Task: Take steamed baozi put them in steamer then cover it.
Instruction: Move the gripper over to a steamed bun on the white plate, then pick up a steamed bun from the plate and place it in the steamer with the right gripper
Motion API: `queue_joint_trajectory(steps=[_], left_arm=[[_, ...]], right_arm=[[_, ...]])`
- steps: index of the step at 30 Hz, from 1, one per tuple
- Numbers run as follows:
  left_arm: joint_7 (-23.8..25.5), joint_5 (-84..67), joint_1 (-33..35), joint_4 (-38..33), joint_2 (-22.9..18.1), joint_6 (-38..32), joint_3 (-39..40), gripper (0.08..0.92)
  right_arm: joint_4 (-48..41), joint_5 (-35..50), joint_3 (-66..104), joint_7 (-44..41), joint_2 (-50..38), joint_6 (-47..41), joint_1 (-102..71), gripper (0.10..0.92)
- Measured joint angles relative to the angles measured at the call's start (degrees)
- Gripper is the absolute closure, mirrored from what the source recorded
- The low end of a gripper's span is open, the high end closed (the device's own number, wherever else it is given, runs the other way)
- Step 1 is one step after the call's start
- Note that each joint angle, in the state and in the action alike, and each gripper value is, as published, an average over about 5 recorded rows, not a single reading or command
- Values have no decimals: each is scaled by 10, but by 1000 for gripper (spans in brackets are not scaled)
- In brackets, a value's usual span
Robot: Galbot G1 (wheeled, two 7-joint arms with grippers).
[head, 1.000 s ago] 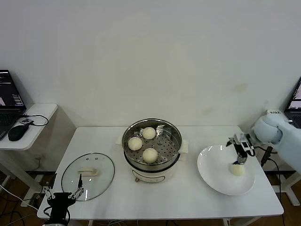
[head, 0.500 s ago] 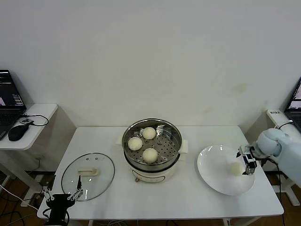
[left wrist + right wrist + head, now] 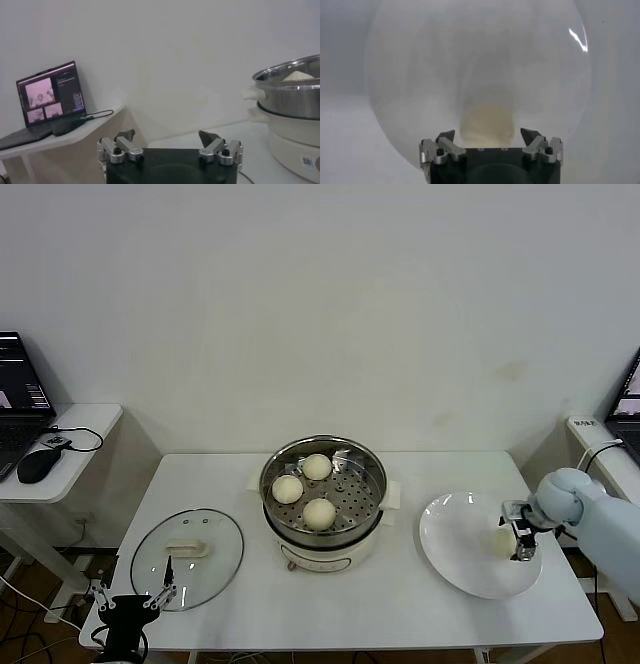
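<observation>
The right gripper (image 3: 519, 536) has dropped from above the plate (image 3: 455, 559) and now brackets the last baozi (image 3: 503, 540), its fingers still apart, beginning to close, no grip yet. Three buns (image 3: 318, 513) already sit in the steamer (image 3: 323, 489). The cover (image 3: 187, 557) lies on the desk (image 3: 400, 609) ahead of the left gripper (image 3: 131, 597), fingers spread. Contact with the bun stays hard to make out.
</observation>
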Motion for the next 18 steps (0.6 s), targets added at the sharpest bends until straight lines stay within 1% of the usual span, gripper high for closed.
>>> queue_joint_trajectory(steps=[9, 14, 18], left_arm=[[0, 0, 0, 1, -1, 0, 0, 177], [0, 0, 0, 0, -1, 0, -1, 177], [0, -1, -1, -1, 1, 0, -2, 177]], right_arm=[[-2, 0, 3, -3, 1, -3, 1, 391], [7, 10, -3, -9, -9, -9, 13, 424], [26, 29, -23, -17, -25, -17, 39, 431]])
